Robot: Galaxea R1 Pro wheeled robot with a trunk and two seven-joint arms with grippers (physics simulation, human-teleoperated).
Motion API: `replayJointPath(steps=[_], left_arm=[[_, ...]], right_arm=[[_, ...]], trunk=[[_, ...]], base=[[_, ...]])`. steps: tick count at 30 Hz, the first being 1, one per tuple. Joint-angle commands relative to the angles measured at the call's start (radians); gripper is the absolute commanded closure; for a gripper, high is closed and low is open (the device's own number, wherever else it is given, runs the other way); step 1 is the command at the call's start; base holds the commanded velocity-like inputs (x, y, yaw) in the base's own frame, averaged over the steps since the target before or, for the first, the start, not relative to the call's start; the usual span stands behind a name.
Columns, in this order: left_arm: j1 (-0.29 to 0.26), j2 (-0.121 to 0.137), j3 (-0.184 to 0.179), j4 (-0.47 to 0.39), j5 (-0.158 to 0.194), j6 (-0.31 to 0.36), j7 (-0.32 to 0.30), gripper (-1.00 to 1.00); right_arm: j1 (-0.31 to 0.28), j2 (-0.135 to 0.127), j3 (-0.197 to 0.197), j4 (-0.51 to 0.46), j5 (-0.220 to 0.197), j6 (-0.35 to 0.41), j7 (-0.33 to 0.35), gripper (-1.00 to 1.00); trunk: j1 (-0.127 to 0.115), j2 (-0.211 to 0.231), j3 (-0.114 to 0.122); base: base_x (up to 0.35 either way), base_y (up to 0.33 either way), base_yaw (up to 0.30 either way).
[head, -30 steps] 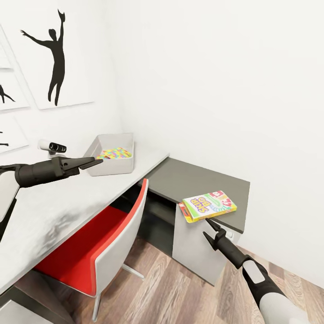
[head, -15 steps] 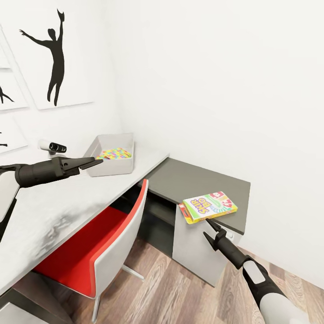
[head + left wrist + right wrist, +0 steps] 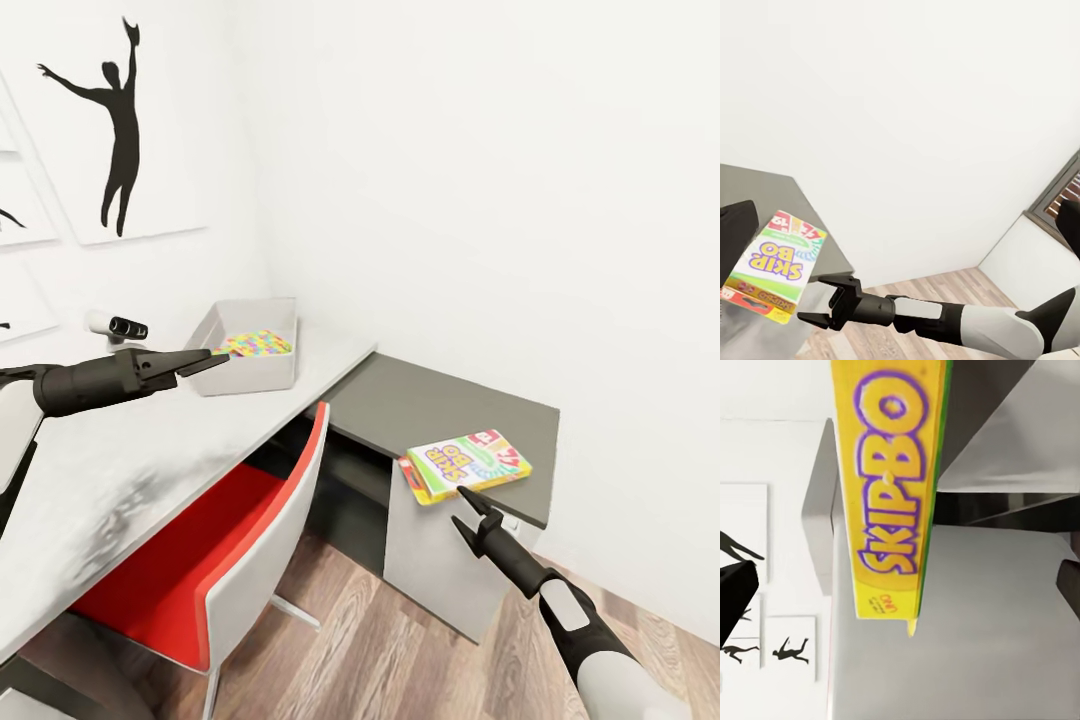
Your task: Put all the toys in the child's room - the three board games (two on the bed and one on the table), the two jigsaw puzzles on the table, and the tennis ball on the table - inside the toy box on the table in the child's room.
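the skip-bo board game [image 3: 466, 462] lay flat on the dark grey wing [image 3: 440, 405] of the table, right at that wing's front edge, one corner hanging a little over the white cabinet [image 3: 440, 560] below. in the right wrist view its yellow side with the purple lettering [image 3: 891, 487] loomed close. the right gripper [image 3: 463, 506] sat just in front of the skip-bo box and slightly below the wing's edge, not touching it, its two fingers spread apart with nothing between them; the left wrist view caught the same claw [image 3: 816, 301] parted beside the box [image 3: 774, 265].

further from the skip-bo box, up on the light grey speckled table top [image 3: 120, 450], stood the toy box [image 3: 250, 343], against the wall, with a bright jigsaw puzzle [image 3: 256, 344] lying inside it. the left gripper [image 3: 212, 360] hovered over the table top just short of the toy box, holding nothing; whether its fingers were parted or pressed together, i couldn't tell. a red and white chair [image 3: 230, 545] was tucked under the table top, beside the cabinet.
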Motion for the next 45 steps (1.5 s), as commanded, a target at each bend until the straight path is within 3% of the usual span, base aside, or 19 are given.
replayJointPath(steps=[1, 11, 45], left_arm=[[-0.001, 0.001, -0.001, 0.001, 0.001, 0.004, -0.003, -1.0], [-0.001, 0.001, -0.001, 0.001, 0.001, 0.004, -0.003, -1.0], [-0.001, 0.001, -0.001, -0.001, 0.001, 0.004, -0.003, -1.0]], right_arm=[[-0.001, 0.0, -0.003, 0.001, -0.003, 0.007, 0.001, -1.0], [-0.001, 0.0, -0.003, 0.001, -0.003, 0.008, -0.001, -1.0], [-0.001, -0.004, -0.003, 0.001, -0.003, 0.011, 0.001, -1.0]], trunk=[[0.0, 0.0, -0.001], [0.0, 0.0, -0.001], [0.0, 0.0, -0.001]], base=[[0.103, 0.085, 0.0], [0.114, 0.152, 0.0], [0.002, 0.006, 0.0]])
